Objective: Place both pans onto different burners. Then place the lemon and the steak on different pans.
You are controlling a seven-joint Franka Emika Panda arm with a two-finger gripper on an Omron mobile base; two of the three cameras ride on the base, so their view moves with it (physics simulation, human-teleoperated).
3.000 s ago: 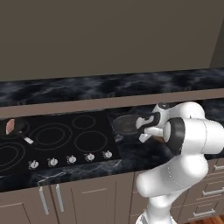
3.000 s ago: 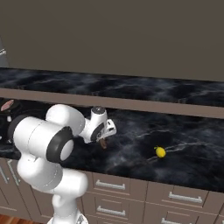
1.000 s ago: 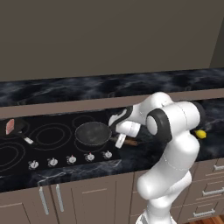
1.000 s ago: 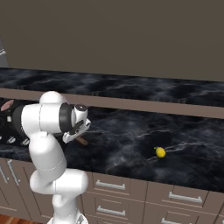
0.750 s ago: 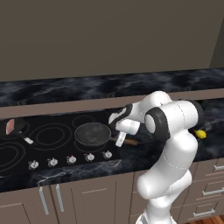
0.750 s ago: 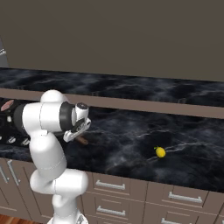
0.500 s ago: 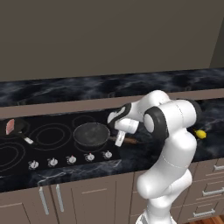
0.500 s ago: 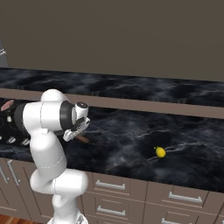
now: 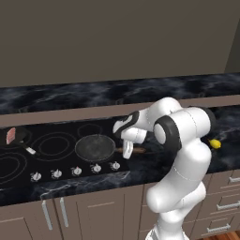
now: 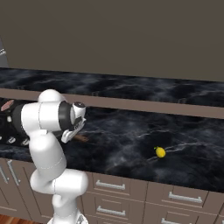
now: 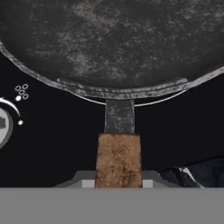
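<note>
Our gripper (image 9: 127,151) is squeezed tight on the long brown handle (image 11: 118,159) of the wide grey pan (image 9: 95,146). In the hand view, the handle runs up from between our fingertips to the pan's rim at 12 o'clock, and a silver knob (image 11: 3,124) sits at 9 o'clock.

In the left base view, the grey pan sits over a burner ring on the black cooktop (image 9: 56,125), near the middle of the picture. We cannot tell if it is resting flat or held just above the glass. So we think the first pan is almost done, but we have not let go yet.

The small black pan (image 9: 19,138) is far over at 9 o'clock, at the left edge of the cooktop. The pink steak (image 9: 11,136) seems to be lying in it or touching it; it is too small for us to be sure. We also cannot tell if that pan sits on its own burner ring.

The yellow lemon (image 10: 160,152) is on the dark counter (image 10: 131,140), well apart from both pans, at about 3 o'clock in the left base view.

Left to do, we think: let go of the grey pan, check the black pan and the steak, then put the lemon in the grey pan.
</note>
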